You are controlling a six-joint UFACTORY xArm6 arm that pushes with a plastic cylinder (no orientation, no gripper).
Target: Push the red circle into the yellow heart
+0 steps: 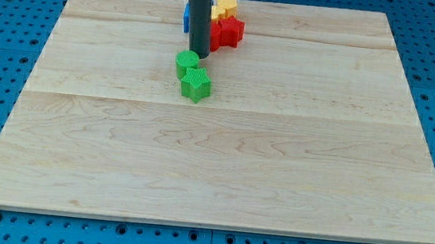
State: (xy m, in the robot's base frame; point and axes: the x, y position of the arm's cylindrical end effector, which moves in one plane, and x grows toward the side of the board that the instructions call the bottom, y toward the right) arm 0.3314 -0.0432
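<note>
The arm carries no claw, so there are no jaws to be apart or together; it ends in a plain dark rod whose tip [198, 54] rests on the wooden board [275, 184], touching or very nearly touching the top edge of the green round block [186, 61]. Just below that block, and touching it, sits a second green block [196, 85] with a lobed, star-like outline.

Behind the rod, toward the view's top, lies a tight cluster. A red block [228, 32] shows to the rod's right; its edge looks notched more than round, so whether this is the red circle cannot be settled (the rod hides part of the cluster). A yellow block [226, 7], probably the yellow heart, sits just above it and seems to touch it. A blue block [187, 17] peeks out on the rod's left.

The red piece looks small, light and rigid, likely to slide easily on the smooth wood. With nothing to grasp with, the rod should press on the side facing away from the yellow block, centred, or the piece may spin off.
</note>
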